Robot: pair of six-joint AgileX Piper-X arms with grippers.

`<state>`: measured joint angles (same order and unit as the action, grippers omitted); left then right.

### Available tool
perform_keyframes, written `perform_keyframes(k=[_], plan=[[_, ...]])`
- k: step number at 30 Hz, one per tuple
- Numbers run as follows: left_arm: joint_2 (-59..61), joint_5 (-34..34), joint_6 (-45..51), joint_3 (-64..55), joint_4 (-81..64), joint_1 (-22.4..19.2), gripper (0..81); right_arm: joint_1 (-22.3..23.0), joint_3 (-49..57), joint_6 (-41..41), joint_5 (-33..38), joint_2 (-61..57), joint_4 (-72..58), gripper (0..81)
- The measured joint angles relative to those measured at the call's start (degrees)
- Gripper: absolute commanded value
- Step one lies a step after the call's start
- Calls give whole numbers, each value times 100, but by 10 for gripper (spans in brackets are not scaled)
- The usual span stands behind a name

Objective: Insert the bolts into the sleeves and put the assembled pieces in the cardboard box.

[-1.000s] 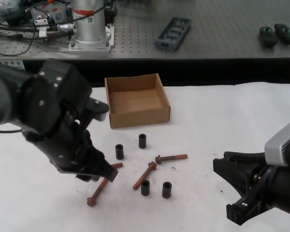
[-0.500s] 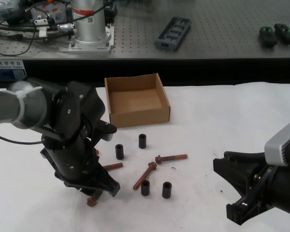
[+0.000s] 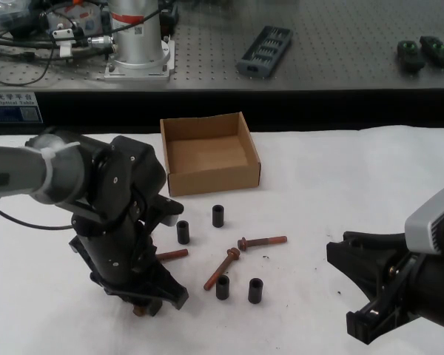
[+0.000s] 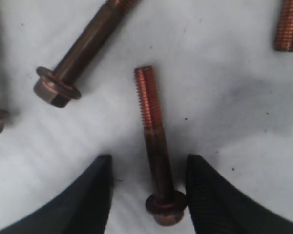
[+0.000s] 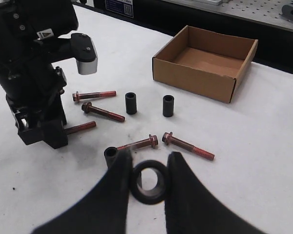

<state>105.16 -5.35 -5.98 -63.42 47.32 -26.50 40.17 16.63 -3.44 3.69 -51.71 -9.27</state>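
Observation:
A copper bolt (image 4: 154,141) lies on the white cloth with its head between the fingers of my left gripper (image 4: 149,195), which is open and set down around it. From above, the left gripper (image 3: 142,299) covers most of this bolt; its head end (image 5: 83,127) pokes out. Several more bolts (image 3: 263,241) and several black sleeves (image 3: 218,215) are scattered mid-cloth. My right gripper (image 3: 355,290) hangs open at the right, apart from them, with a standing sleeve (image 5: 149,181) seen beyond its fingers. The cardboard box (image 3: 214,180) stands open behind the parts.
Behind the cloth a metal breadboard (image 3: 318,52) carries a silver post (image 3: 137,33), cables, a dark rack (image 3: 265,49) and two small black parts (image 3: 425,52). Bare cloth lies to the right of the box and between the sleeves and my right gripper.
My left arm has swung right and come down over the front-left bolt, which now lies between its fingers. The right arm and the other parts have kept still.

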Motion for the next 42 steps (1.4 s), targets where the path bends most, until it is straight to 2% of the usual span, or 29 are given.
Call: perform_keyframes(k=[3,7,12,20,27,34,42], plan=[[32,-20,0,-21,11,0,233,0,0,0,-11,0,0,56],[40,-116,0,-26,12,0,8,0,0,0,-51,0,0,56],[37,-369,-217,-32,0,-102,6,0,0,0,-49,0,0,56],[37,-337,-527,-32,102,-233,6,0,0,0,-49,0,0,56],[-145,369,-1145,-18,702,-344,6,0,0,0,-49,0,0,56],[-758,570,-2071,-18,1125,-476,6,0,0,0,-58,0,0,56],[-1578,570,-3711,-18,1199,-786,6,0,0,0,-58,0,0,56]])
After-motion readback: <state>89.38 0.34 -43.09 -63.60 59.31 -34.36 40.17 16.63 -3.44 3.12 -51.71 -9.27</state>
